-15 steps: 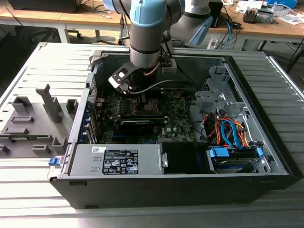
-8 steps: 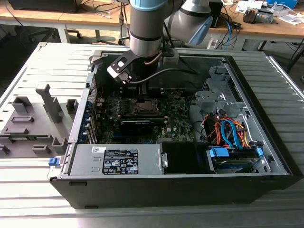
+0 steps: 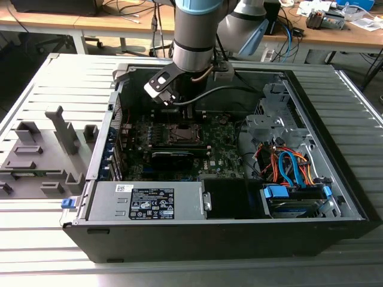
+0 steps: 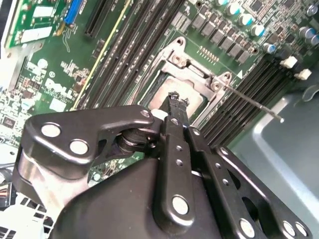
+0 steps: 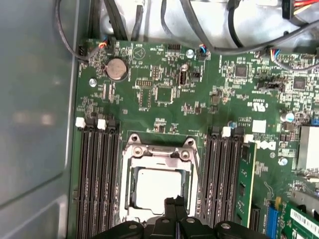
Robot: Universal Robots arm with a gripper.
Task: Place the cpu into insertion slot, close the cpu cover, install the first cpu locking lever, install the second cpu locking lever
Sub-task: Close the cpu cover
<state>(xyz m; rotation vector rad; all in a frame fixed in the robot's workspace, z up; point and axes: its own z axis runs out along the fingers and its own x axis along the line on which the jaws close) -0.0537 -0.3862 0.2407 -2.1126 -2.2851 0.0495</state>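
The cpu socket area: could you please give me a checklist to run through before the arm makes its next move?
1. cpu seated in the insertion slot: ok, its pale top lies flat inside in the first wrist view.
2. cpu cover down over the chip: ok, the frame appears to lie flat around the chip's top.
3. Locking lever latched: not ok, the thin rod sticks out free above the memory slots in the second wrist view.
4. Gripper empty: ok, it is shut and nothing shows in its grasp.
5. Gripper clear of the cpu: cannot tell; it hangs right over the chip's edge.
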